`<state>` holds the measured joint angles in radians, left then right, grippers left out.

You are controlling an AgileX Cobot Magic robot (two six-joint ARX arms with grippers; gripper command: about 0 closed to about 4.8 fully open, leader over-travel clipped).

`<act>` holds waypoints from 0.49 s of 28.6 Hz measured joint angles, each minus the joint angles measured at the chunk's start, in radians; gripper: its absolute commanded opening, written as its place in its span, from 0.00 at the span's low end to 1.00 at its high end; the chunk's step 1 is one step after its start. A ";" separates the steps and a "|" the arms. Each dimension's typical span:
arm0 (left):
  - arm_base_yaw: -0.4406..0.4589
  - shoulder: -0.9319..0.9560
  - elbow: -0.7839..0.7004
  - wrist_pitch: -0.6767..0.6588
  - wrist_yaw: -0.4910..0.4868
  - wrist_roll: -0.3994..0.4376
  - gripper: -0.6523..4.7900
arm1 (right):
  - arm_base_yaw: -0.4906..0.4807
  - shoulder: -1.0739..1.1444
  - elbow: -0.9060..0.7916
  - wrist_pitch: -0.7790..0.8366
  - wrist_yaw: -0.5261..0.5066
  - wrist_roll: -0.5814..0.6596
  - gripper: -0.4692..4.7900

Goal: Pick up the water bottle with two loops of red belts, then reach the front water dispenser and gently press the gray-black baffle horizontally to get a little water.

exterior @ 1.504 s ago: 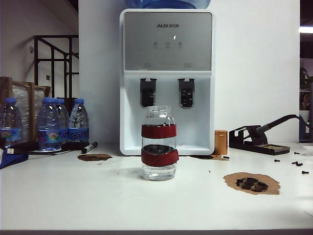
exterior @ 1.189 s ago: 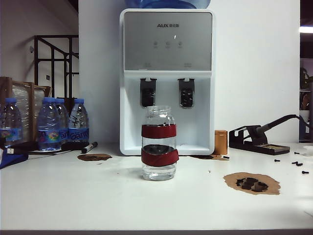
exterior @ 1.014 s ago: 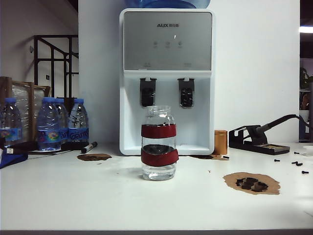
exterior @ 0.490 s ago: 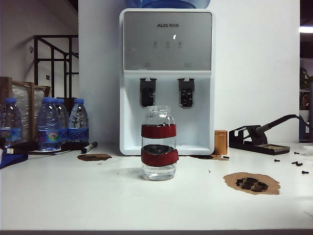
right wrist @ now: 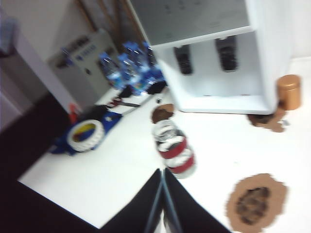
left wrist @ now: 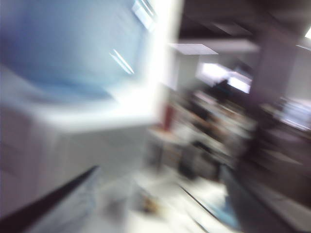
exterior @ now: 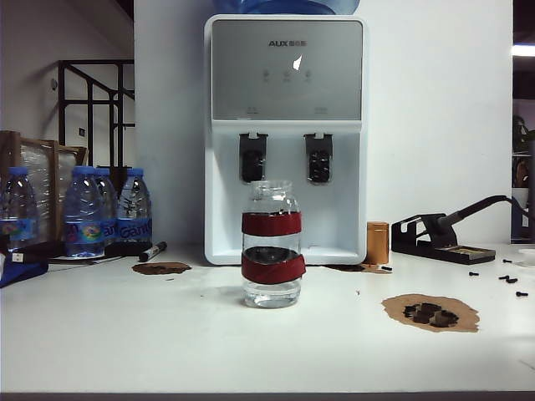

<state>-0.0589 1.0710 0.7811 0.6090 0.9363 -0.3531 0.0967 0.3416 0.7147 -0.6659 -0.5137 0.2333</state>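
Observation:
The water bottle (exterior: 271, 244), a clear glass jar with two dark red bands, stands upright on the white table in front of the water dispenser (exterior: 286, 75). Two gray-black baffles (exterior: 252, 159) (exterior: 318, 159) hang under its silver panel. No arm shows in the exterior view. In the right wrist view my right gripper (right wrist: 162, 171) is shut with nothing in it, high above the table and short of the water bottle (right wrist: 175, 150); the water dispenser (right wrist: 194, 19) lies beyond. The left wrist view is heavily blurred: my left gripper (left wrist: 160, 174) shows two dark fingers (left wrist: 53, 201) wide apart, open and holding nothing.
Blue-capped plastic bottles (exterior: 84, 213) and a marker (exterior: 152, 251) stand at the left. A brown cylinder (exterior: 378, 242) and a black soldering stand (exterior: 435, 238) sit at the right. A brown patch with dark pieces (exterior: 430, 312) lies front right. A white tape roll (right wrist: 86, 136) lies at the left edge.

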 measured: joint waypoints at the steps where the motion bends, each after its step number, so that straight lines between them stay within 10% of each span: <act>1: -0.015 0.044 -0.005 0.001 0.063 0.002 1.00 | 0.000 0.011 0.011 -0.014 0.010 -0.019 0.08; 5: -0.038 0.243 -0.006 0.044 0.279 0.057 1.00 | 0.000 0.034 0.034 -0.053 0.035 -0.062 0.08; 14: -0.048 0.555 -0.007 0.050 0.369 0.321 1.00 | 0.000 0.095 0.047 -0.112 0.096 -0.136 0.08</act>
<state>-0.1074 1.6264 0.7738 0.6590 1.3052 -0.0319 0.0967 0.4366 0.7620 -0.7776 -0.4175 0.0971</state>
